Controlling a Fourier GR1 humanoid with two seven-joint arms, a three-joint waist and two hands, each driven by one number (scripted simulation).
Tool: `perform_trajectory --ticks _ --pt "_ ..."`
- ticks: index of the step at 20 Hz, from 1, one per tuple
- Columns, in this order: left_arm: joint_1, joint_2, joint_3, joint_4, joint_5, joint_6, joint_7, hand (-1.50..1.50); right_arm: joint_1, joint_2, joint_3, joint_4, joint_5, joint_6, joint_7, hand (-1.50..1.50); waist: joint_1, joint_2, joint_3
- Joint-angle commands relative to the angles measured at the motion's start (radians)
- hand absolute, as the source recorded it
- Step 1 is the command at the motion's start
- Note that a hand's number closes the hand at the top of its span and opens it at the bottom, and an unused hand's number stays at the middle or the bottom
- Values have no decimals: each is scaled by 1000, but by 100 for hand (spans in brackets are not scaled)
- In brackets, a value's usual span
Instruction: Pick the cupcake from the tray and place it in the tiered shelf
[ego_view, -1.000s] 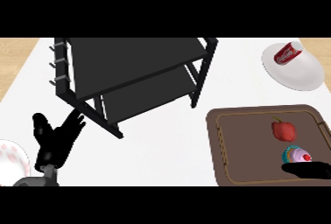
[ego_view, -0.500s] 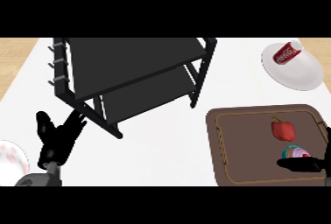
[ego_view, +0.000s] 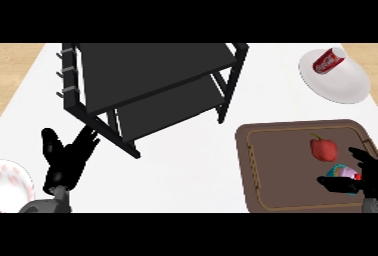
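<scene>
The right hand (ego_view: 353, 175) comes in at the lower right, and its fingers and thumb are still open on either side of the cupcake (ego_view: 342, 172), which shows against the brown tray (ego_view: 252, 165) near the tray's right side. The hand hides part of the cupcake, so I cannot tell if it is off the tray yet. The left hand (ego_view: 65, 160) rests at the lower left with its fingers straight and spread, holding nothing. A red pepper (ego_view: 322, 149) lies on the tray just beside the cupcake, and the hand could bump it and push it around. The cupcake could also tip or slip out if the fingers only catch its soft top. The black shelf (ego_view: 159, 87) stands well apart from the tray, up and to the left, so the cupcake has to cross the white counter (ego_view: 192, 165). The shelf's posts could get in the way going in. A plate with a soda can (ego_view: 325, 61) sits at the upper right, out of the way.
</scene>
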Motion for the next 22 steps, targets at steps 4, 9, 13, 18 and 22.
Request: perform_trajectory --ticks 4,9,13,18,22 --pt "2 -39 -22 -73 -27 34 69 0 -26 14 43 112 -13 66 -160 150 -1 0 1" --pt "-9 -6 52 64 -19 -40 -30 0 1 39 45 -1 18 57 -160 150 -5 0 0" --pt "22 -20 14 -40 -23 -14 25 0 -34 108 231 -117 108 48 -169 150 6 -2 0" --pt "-36 -25 -47 -39 -40 -62 30 0 -193 235 662 -114 145 243 -333 150 162 11 -3" --pt "-38 -24 -20 -26 -34 -35 56 0 -283 336 896 -167 158 178 -297 150 74 -3 -1"
